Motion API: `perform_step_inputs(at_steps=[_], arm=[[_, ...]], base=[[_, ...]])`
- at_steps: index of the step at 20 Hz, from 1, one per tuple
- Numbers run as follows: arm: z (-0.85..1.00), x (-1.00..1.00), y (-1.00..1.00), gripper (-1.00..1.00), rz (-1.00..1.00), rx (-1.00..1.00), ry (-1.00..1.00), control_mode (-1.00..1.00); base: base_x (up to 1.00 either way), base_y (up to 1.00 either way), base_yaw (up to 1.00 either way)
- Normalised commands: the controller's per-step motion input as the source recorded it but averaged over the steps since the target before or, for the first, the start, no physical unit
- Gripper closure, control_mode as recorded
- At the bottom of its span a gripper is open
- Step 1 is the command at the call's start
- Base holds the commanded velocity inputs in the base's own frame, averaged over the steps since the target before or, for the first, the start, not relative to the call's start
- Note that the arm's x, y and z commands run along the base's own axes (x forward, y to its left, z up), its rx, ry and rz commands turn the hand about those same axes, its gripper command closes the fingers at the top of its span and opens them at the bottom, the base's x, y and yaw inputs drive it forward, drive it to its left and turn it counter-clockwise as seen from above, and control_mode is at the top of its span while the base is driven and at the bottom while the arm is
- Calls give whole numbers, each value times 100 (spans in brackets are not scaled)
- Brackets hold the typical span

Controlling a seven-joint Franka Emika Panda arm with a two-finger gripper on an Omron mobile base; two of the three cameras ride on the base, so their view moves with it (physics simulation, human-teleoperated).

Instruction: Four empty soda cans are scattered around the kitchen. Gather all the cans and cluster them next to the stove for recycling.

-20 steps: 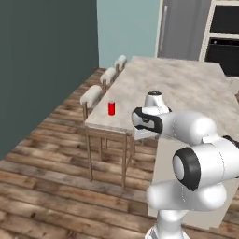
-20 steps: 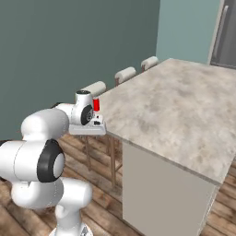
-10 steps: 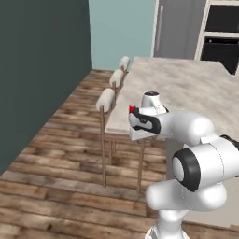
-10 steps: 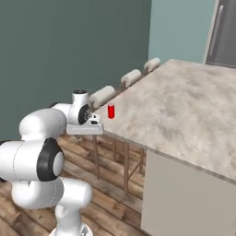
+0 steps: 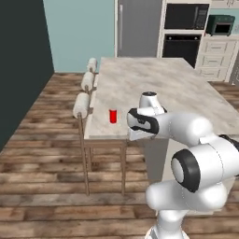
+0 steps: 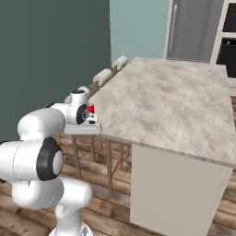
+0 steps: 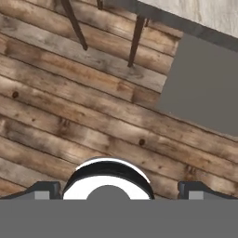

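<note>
1 small red cylindrical soda can [image 5: 113,116] stands upright on the pale marble-look island counter [image 5: 154,84], near its near-left corner, close to the left edge. In the right base view the same can [image 6: 91,109] peeks out just behind the arm's wrist. 3 white-cushioned stools [image 5: 82,105] line the counter's left side. Two-finger gripper [image 7: 118,189] hangs over the brown wood-plank floor [image 7: 60,116], jaws spread wide, holding nothing, well apart from the can.

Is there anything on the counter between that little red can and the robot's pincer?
No. In the left base view, only bare marble counter lies between the red can and the open pincer.
</note>
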Motion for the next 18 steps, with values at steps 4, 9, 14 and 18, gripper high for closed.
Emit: perform_step_inputs(at_steps=[4, 9, 14, 18], arm=[[0, 0, 0, -100, 0, 0, 0, 100], [0, 0, 0, -100, 0, 0, 0, 100], [0, 0, 0, -100, 0, 0, 0, 100], [0, 0, 0, -100, 0, 0, 0, 100]], base=[[27, 23, -40], [16, 46, -30], [0, 69, -21], [2, 69, -21]])
